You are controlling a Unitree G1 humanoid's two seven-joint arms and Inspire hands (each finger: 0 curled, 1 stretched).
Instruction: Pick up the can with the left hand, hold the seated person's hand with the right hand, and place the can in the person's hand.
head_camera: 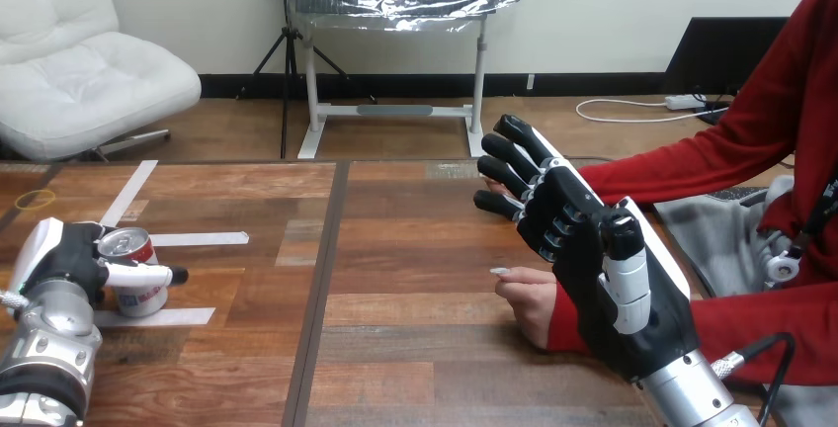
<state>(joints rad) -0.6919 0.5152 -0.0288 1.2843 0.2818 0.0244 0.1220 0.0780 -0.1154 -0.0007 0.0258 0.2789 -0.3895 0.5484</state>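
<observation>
A red and silver can stands upright on the wooden table at the near left. My left hand is closing round it, the thumb lying across its front. My right hand is raised at the right, open with its fingers stretched out toward the far side. The person's hand rests on the table just left of my right palm, partly hidden behind it. A red sleeve reaches in behind my right fingers; that other hand is almost wholly hidden. I cannot tell whether my right hand touches either one.
White tape strips lie on the table around the can, one running diagonally away, leaning to the right. A small yellow ring lies at the far left. A dark seam runs down the table's middle.
</observation>
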